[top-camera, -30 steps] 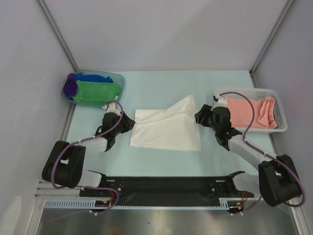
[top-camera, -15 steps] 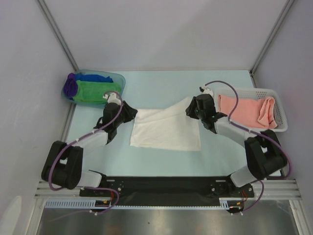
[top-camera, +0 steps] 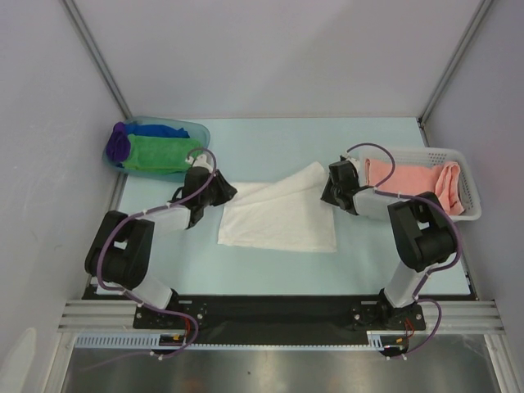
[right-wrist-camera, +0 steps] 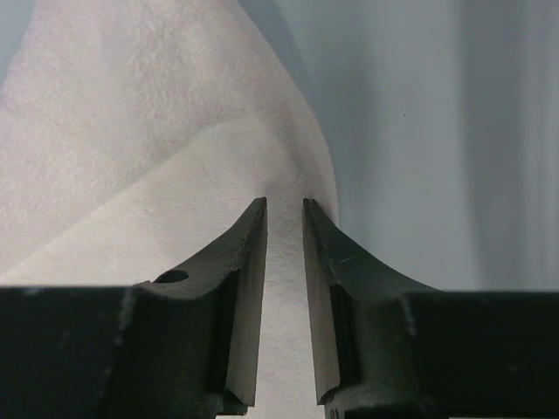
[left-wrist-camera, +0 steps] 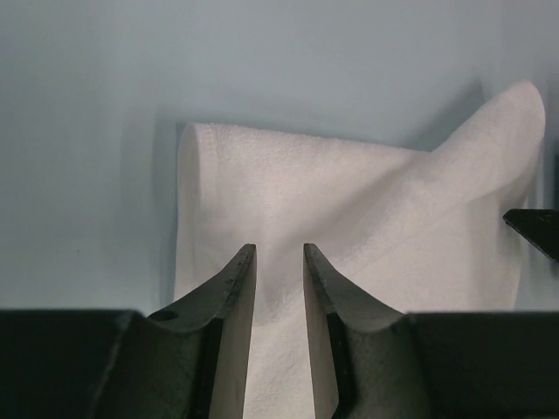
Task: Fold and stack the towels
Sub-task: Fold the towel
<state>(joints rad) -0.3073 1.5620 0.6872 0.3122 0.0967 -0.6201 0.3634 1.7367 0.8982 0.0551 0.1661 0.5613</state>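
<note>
The white towel (top-camera: 278,217) lies spread on the pale blue surface (top-camera: 270,143) between the two arms; its near edge lies flat, while its far right corner rises in a soft peak. The left gripper (top-camera: 221,190) sits at the towel's far left corner; in the left wrist view its fingers (left-wrist-camera: 231,297) stand a narrow gap apart with white cloth showing in the gap, and I cannot tell whether the jaws actually pinch it. The right gripper (top-camera: 330,190) sits at the raised far right corner; in the right wrist view its jaws likewise stand narrowly apart over the cloth, which fills the gap between them, and a grip cannot be told there either.

At the far left of the surface stands a translucent blue tub (top-camera: 198,131); in it lie a green towel (top-camera: 160,153), a blue towel (top-camera: 160,129) behind it and a purple towel (top-camera: 119,141) at its left end. At the right edge stands a white mesh basket (top-camera: 409,151); a salmon pink towel (top-camera: 409,187) lies rumpled inside it, just beside the right arm's wrist.
</note>
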